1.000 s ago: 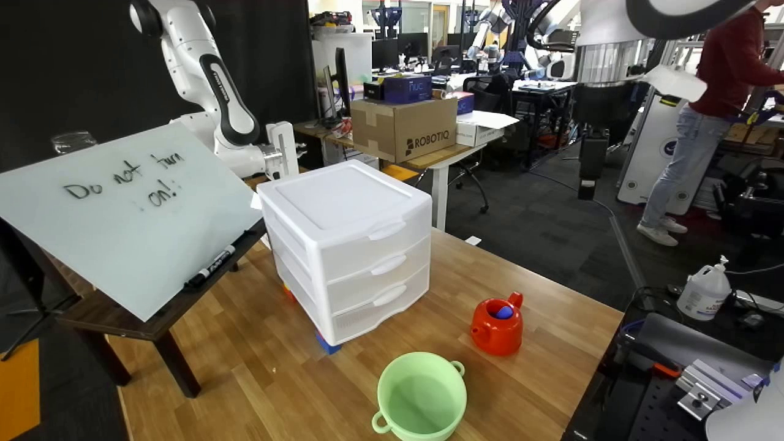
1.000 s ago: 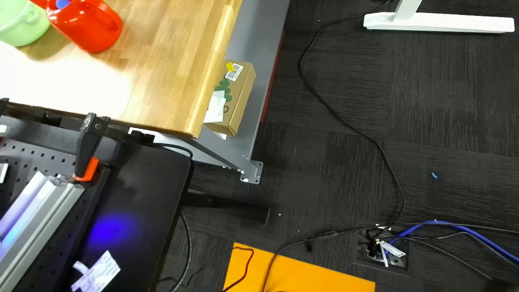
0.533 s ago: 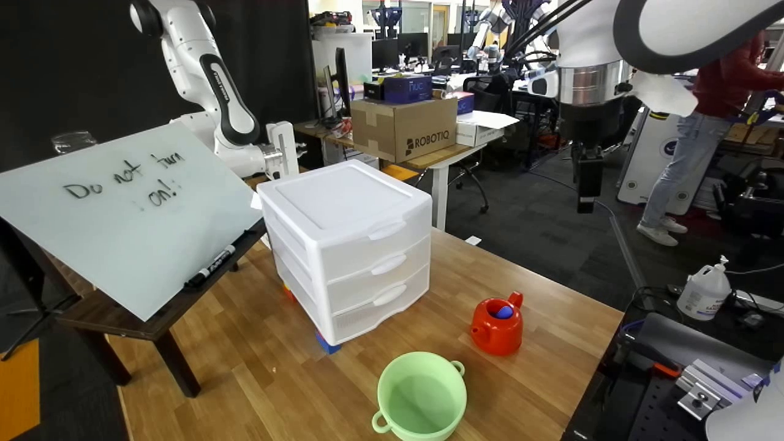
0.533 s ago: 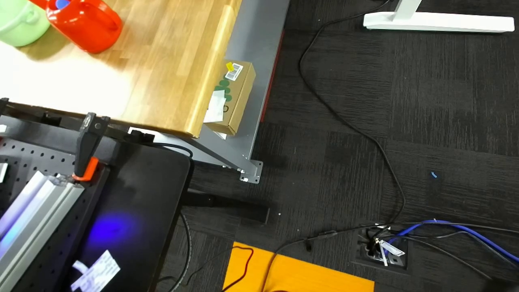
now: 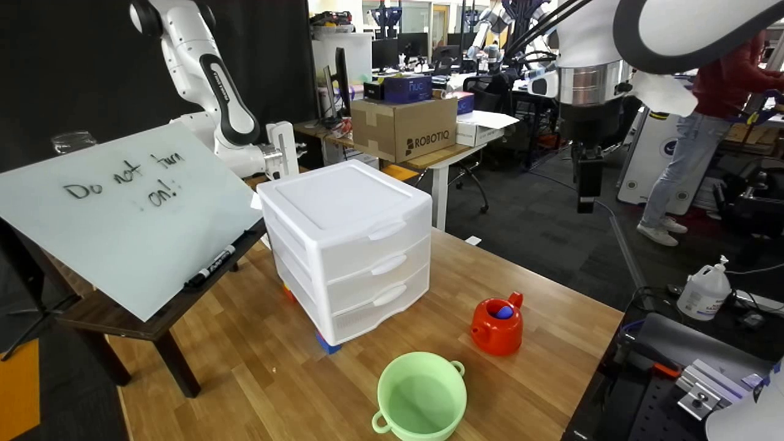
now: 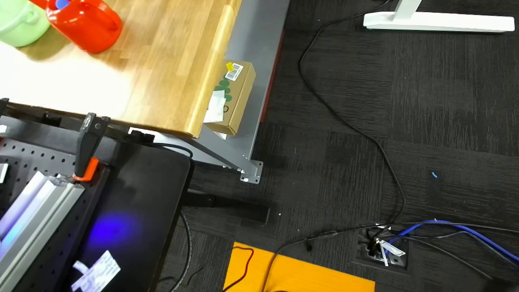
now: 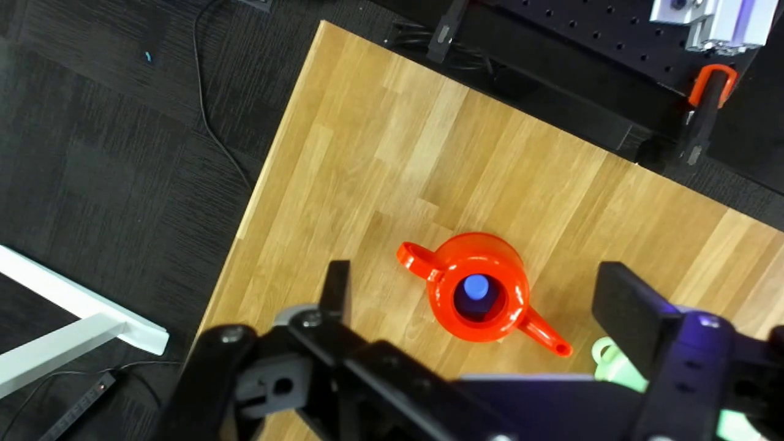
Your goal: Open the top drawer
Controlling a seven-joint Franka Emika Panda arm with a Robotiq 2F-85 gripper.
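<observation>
At the upper right of an exterior view, the rounded white arm shell (image 5: pixel 710 30) bears a wide dark grey band (image 5: pixel 674 63); below are a silver metal collar (image 5: pixel 588 84) and a black housing (image 5: pixel 591 121). Black cables (image 5: pixel 548 23) pass at left. In the wrist view, the black angular jaws have silver screws (image 7: pixel 311 318).

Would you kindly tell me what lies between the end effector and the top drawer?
In an exterior view, only open air shows between the end effector and the top drawer; the red teapot sits lower, on the table.
</observation>
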